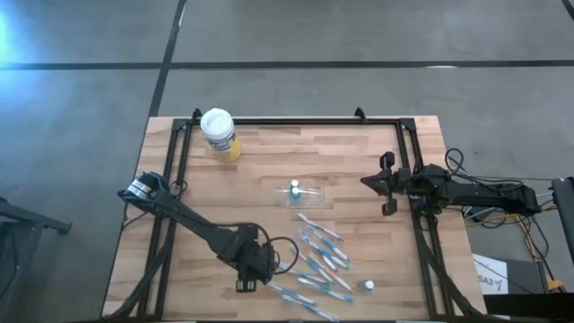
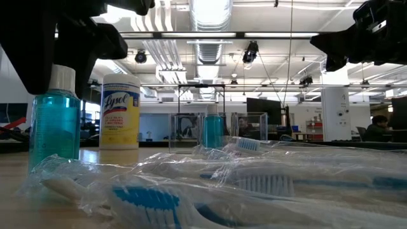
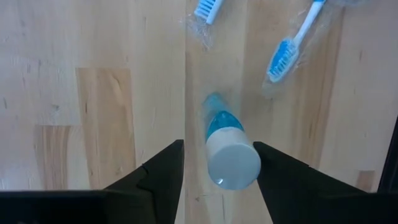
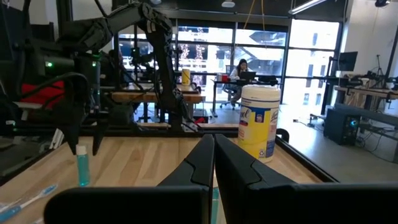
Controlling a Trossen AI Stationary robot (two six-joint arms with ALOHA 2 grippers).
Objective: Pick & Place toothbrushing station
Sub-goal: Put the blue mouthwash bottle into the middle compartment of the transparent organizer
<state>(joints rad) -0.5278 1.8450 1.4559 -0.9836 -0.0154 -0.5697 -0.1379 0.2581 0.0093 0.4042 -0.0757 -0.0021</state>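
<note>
- The left pincer (image 3: 217, 180) hangs open over a small bottle (image 3: 225, 149) of blue liquid with a white cap, one finger on each side, neither touching it. The bottle stands upright on the tabletop (image 1: 269, 170) at the near left edge of the scattered toothbrushes (image 1: 318, 260).
- To grip well, I would lower until the fingers flank the body below the cap, then close squarely (a grip on the rounded cap may slip).
- The right pincer (image 4: 212, 163) waits closed and empty at the right edge.
- The yellow canister (image 2: 120, 111) reads "Lysol".
</note>
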